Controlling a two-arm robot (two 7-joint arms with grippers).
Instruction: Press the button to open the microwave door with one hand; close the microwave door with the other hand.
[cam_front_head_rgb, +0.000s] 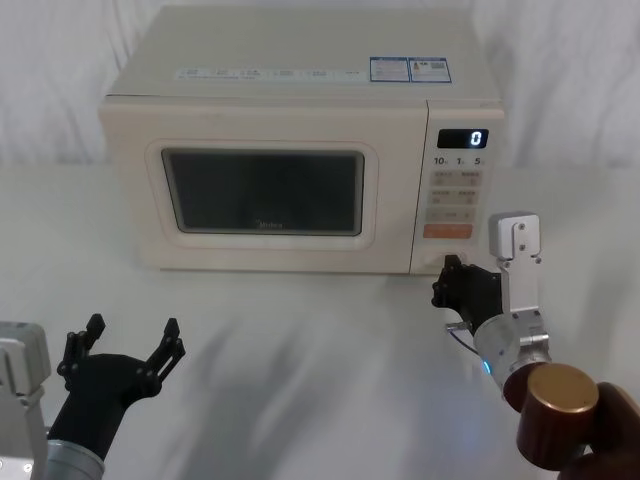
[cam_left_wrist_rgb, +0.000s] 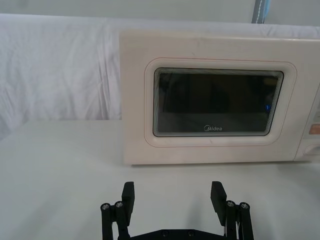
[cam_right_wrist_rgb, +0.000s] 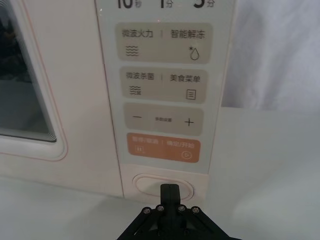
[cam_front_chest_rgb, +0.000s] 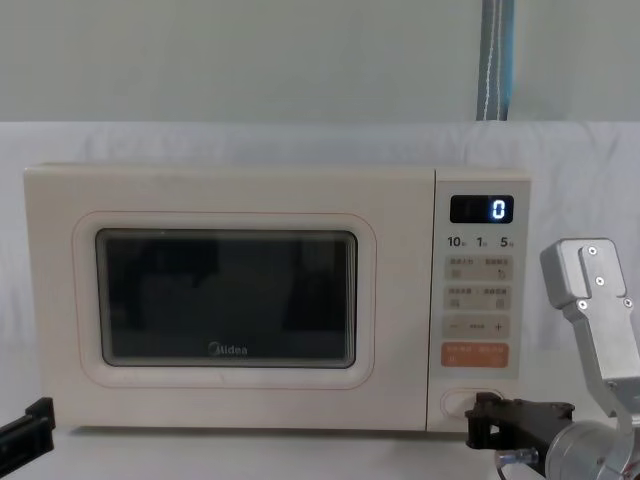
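From the head view, the microwave door (cam_front_head_rgb: 262, 193) sits flush in the cream oven at the far side of the white counter (cam_front_head_rgb: 300, 370), its dark window facing the robot. The right claw (cam_front_head_rgb: 452, 283) reaches forward to the lower right corner of the oven front, just below the orange key (cam_front_head_rgb: 447, 231), with its tips bunched together and clenched at the spot where the button lies; the button itself is hidden behind it here. The left claw (cam_front_head_rgb: 130, 340) hovers low over the near left part of the counter, well apart from the oven, its fingers spread wide and released. In the left wrist view, the left claw (cam_left_wrist_rgb: 173, 196) shows its two black fingers parted with nothing between them, and the door (cam_left_wrist_rgb: 220, 105) with its Midea logo stands shut farther off. In the right wrist view, the right claw (cam_right_wrist_rgb: 170, 192) has its fingers pressed into a single narrow tip that meets the middle of the wide pill-shaped button (cam_right_wrist_rgb: 163, 187), which lies at the bottom of the control panel, directly under the orange key (cam_right_wrist_rgb: 163, 147). In the chest view, the door (cam_front_chest_rgb: 228, 298) fills the left and middle of the oven front and is closed; the button (cam_front_chest_rgb: 468, 402) shows at the panel's lower edge, and the right claw (cam_front_chest_rgb: 483, 420) is closed right against its lower right part, while the display (cam_front_chest_rgb: 481, 209) above reads 0.
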